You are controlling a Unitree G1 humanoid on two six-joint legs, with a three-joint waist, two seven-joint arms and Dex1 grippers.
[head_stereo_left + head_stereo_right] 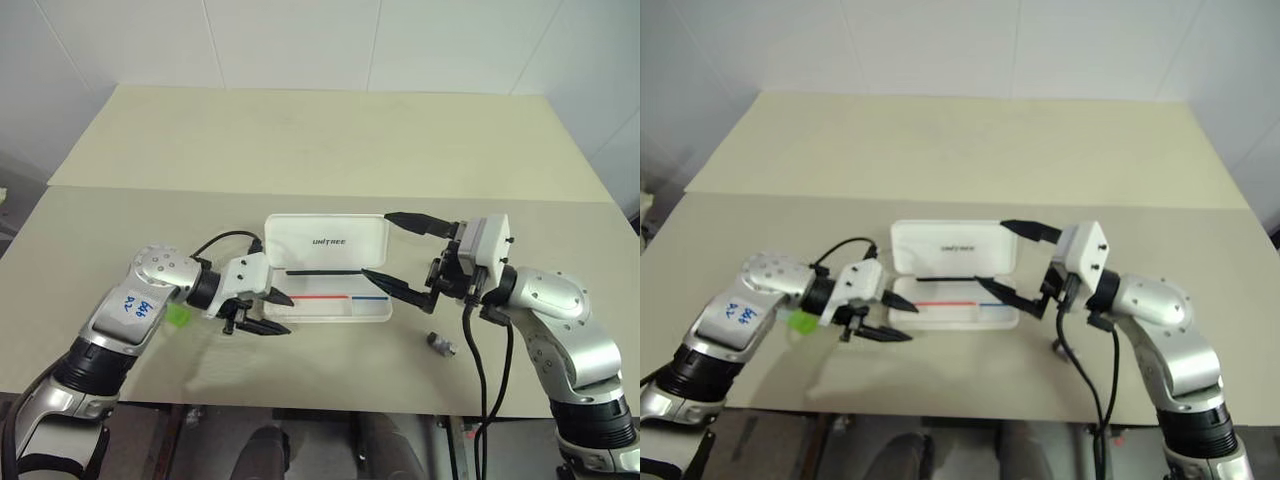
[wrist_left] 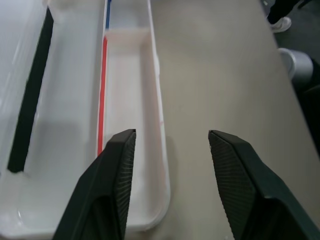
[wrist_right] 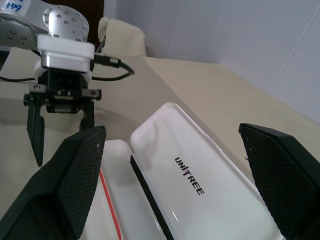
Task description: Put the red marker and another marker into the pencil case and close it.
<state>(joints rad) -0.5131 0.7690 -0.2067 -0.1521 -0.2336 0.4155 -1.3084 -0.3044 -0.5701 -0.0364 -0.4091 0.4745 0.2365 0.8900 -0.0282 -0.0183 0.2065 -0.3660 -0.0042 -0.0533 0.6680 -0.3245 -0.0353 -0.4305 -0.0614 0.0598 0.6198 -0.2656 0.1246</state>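
The white pencil case (image 1: 326, 240) lies open in the middle of the table, lid flat at the back and tray (image 2: 127, 100) in front, with red and blue lines inside. A thin black strip (image 1: 322, 271) runs along the hinge. My left gripper (image 1: 280, 313) is open and empty at the tray's left front corner, one finger over the tray. My right gripper (image 1: 405, 252) stands wide open and empty at the case's right end, facing the lid (image 3: 200, 185). The other marker's lime-green end (image 1: 178, 316) peeks out from under my left forearm. The red marker is hidden or out of view.
A small grey-black cylinder (image 1: 440, 345) lies on the table right of the case, near the front edge. A second table (image 1: 330, 140) stretches behind. A cable loops above my left wrist (image 1: 225, 240).
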